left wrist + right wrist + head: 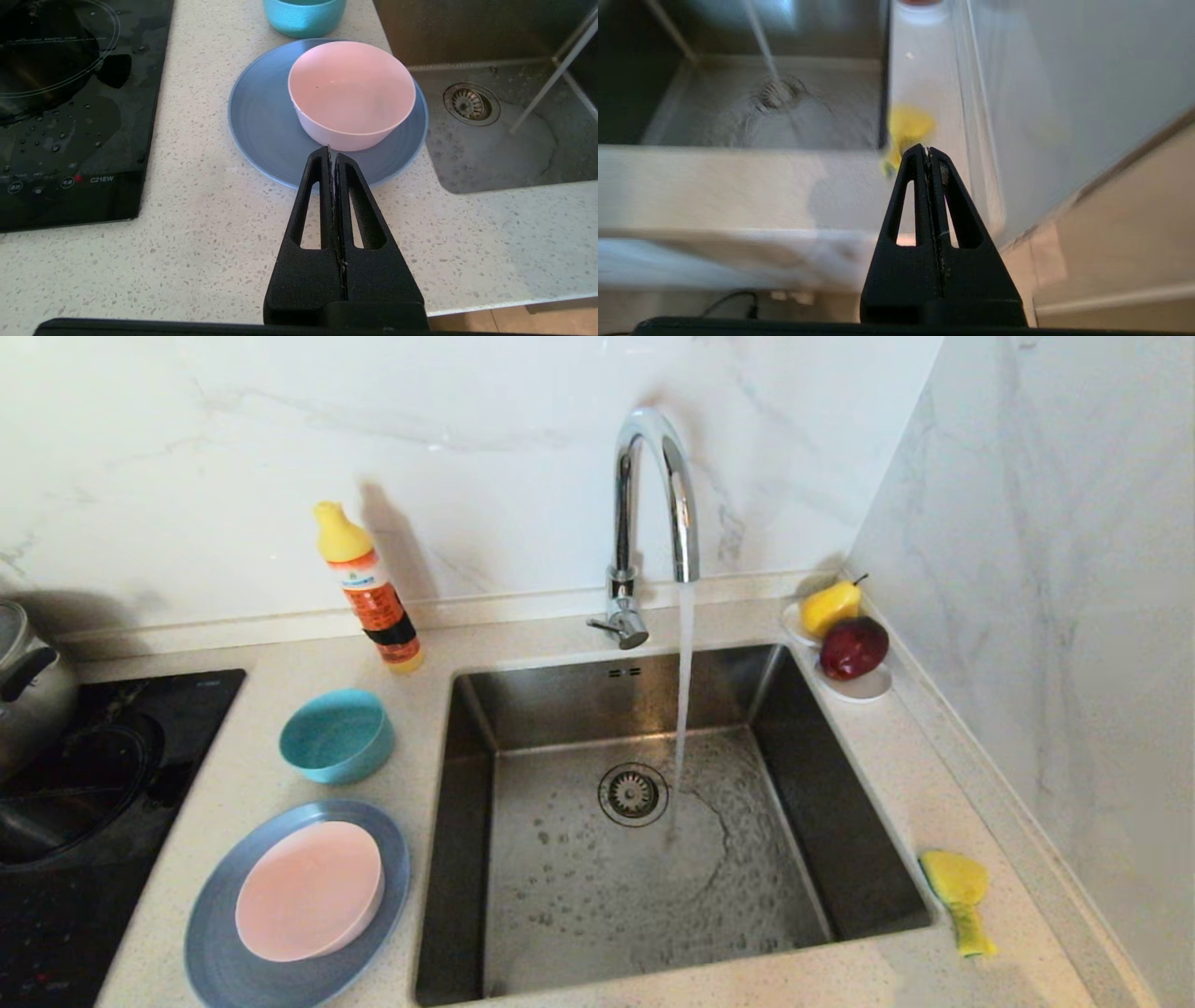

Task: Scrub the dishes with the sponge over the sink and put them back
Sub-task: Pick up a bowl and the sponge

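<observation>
3 dishes wait on the worktop [896, 775] left of the sink [644, 840]; the sponge [960, 896] lies right, probably soft and wet, best pinched mid-body. Left tool [332, 151] and right tool [927, 151] are clenched, empty.

The pale speckled counter [896, 775] carries a blue-grey plate [261, 126] just ahead of the left gripper [332, 151], a teal bowl [338, 735] and detergent bottle [369, 588] farther beyond it, the yellow sponge [960, 896] just ahead of the right gripper [928, 151], and a small white fruit dish [864, 687] well beyond.
</observation>
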